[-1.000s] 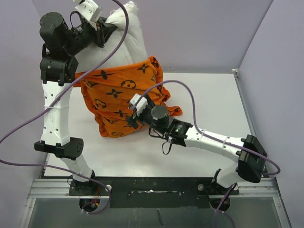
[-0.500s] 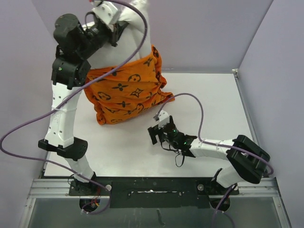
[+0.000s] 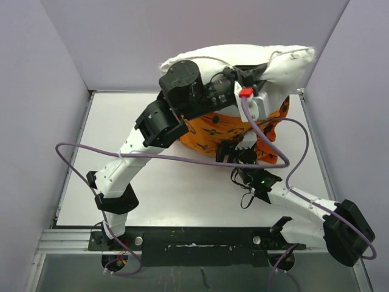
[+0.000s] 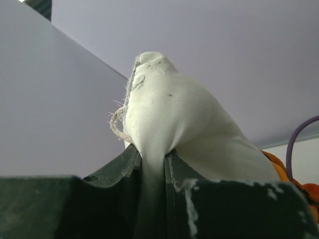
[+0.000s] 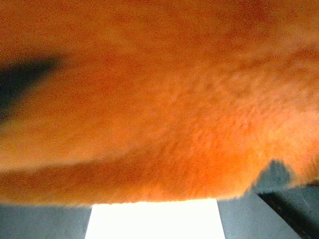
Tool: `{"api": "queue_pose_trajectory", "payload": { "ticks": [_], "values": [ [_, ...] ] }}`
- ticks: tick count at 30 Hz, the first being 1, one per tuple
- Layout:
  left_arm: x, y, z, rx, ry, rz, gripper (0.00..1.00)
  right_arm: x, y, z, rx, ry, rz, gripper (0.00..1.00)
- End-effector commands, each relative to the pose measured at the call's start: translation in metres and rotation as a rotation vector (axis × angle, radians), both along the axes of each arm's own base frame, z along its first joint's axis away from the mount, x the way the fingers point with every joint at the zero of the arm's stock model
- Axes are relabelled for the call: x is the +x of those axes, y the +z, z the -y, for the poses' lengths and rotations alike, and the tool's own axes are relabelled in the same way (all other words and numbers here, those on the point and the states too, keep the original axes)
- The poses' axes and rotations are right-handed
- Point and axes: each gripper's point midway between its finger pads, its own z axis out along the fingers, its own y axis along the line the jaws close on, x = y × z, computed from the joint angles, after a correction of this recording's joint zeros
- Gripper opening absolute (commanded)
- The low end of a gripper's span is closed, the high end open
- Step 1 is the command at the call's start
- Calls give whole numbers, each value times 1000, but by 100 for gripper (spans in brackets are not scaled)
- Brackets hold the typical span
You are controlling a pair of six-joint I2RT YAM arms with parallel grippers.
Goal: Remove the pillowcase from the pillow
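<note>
Top external view, from the left: pale table first, then the left arm slanting up and across toward the far right corner. Held high there, the pillow, plump and white, stretched roughly level along the back wall. Beneath it, hanging toward the table, the pillowcase, orange with dark motifs, bunched around the pillow's lower part only. Just below that, the right gripper nosed up to the pillowcase's near edge; touching or merely beside, not to be told from above.

Left wrist view: left gripper clamped on a corner of the pillow, white cloth squeezed into a narrow fold between the two fingers. Frayed thread loose at the left of the seam, a sliver of orange at the far right.

Right wrist view: blurred orange pile filling nearly the whole frame, very close. No fingers in sight, but the gripper is wide open, no cloth caught.

Judged roughly half done: upper part of the pillow bared, lower part apparently inside the cover. As a container, the pillowcase holding just that lower portion. Left to do: hold the orange cloth down, draw the pillow up and out, part the two completely.
</note>
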Motion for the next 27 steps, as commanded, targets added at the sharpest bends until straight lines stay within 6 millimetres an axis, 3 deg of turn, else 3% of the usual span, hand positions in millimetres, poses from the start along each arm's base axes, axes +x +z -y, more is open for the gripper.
{"api": "queue_pose_trajectory", "payload": {
  "ticks": [1, 8, 13, 20, 27],
  "values": [
    [-80, 162, -75, -472, 64, 533, 0, 4, 62, 31, 24, -130, 172, 83],
    [-83, 187, -107, -610, 145, 545, 0, -17, 139, 77, -40, -222, 344, 81],
    [-85, 184, -107, -606, 104, 472, 0, -36, 171, 107, -47, -292, 413, 81],
    [-87, 183, -108, -676, 70, 311, 0, -53, 196, 134, -42, -364, 463, 81],
    [-149, 182, -77, -650, -62, 418, 0, -53, 189, 137, -55, -376, 446, 81]
  ]
}}
